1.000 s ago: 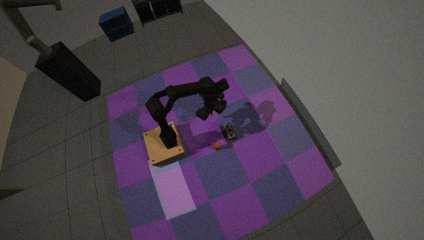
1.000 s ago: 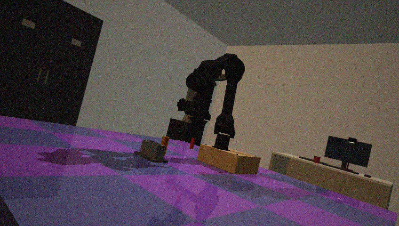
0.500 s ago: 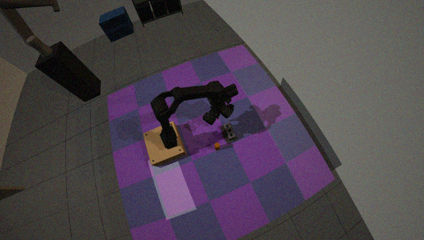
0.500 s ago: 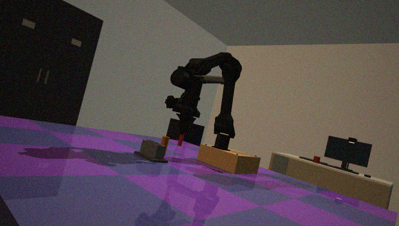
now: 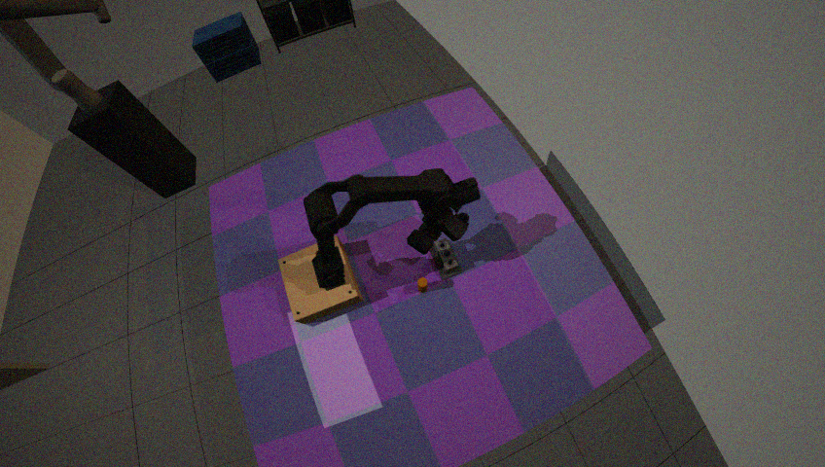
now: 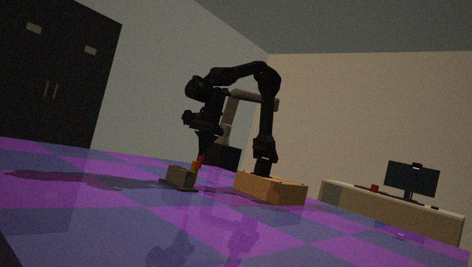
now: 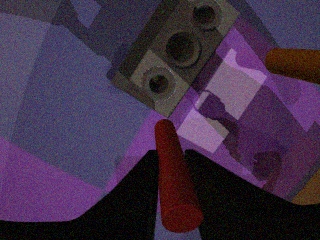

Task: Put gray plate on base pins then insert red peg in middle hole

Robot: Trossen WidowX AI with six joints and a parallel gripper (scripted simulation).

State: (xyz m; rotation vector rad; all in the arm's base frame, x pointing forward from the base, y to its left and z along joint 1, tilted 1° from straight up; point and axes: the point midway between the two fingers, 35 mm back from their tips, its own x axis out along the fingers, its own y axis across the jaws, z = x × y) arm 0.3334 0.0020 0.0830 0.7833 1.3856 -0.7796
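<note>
1. The gripper (image 6: pixel 200 155) is clamped on the red peg (image 7: pixel 175 180), which points down out of the black fingers.
2. In the wrist view the peg's tip hangs above the checkered mat (image 5: pixel 463 399), just short of the gray plate (image 7: pixel 175 50).
3. The gray plate lies flat on the base (image 6: pixel 167 182); three holes show along its top, the middle one the largest.
4. In the exterior view the red peg sits above the far edge of the plate, clear of it; whether its tip lines up with the middle hole is hard to tell from that angle.
5. An orange cylinder (image 5: pixel 422 284) stands upright on the mat just beside the base, on the side toward the arm's pedestal.
6. The arm rises from a tan block (image 5: pixel 301 306) and arches over so that the wrist points straight down above the plate.
7. The block and the base stand apart on the mat.
</note>
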